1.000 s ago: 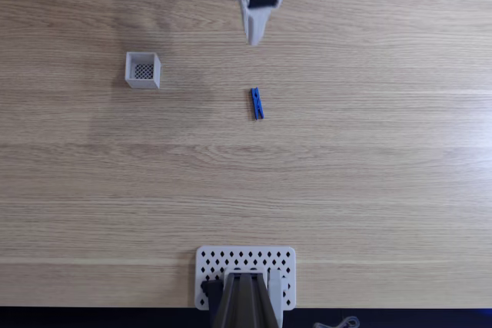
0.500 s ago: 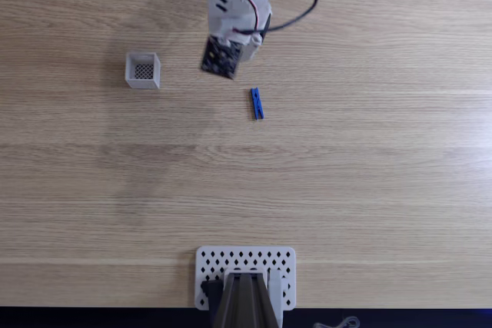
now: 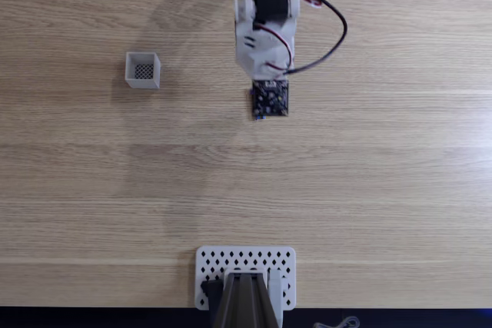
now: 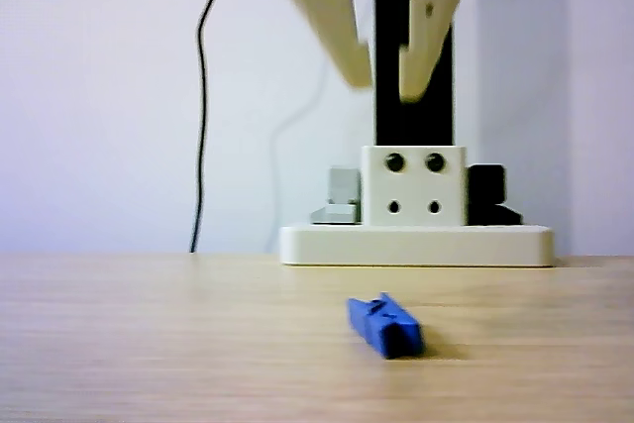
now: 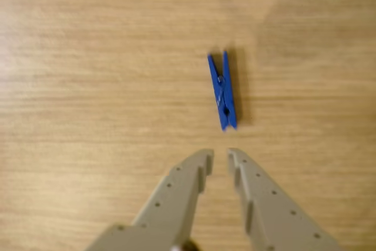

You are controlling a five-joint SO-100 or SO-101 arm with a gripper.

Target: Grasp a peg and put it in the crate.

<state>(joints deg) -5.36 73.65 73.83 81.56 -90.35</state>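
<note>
The arm has swung from the table's far edge over the blue clothespin [image 5: 222, 91]; its gripper [image 5: 220, 158] is hovering above, nearly closed, holding nothing, the crate [image 3: 143, 70] waiting well aside.

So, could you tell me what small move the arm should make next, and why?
Probably open the pincer wider and lower it over the blue clothespin. In the other view the fingertips hang well above the table with only a narrow gap, and the clothespin lies flat and untouched just ahead of them in the wrist view.
</note>
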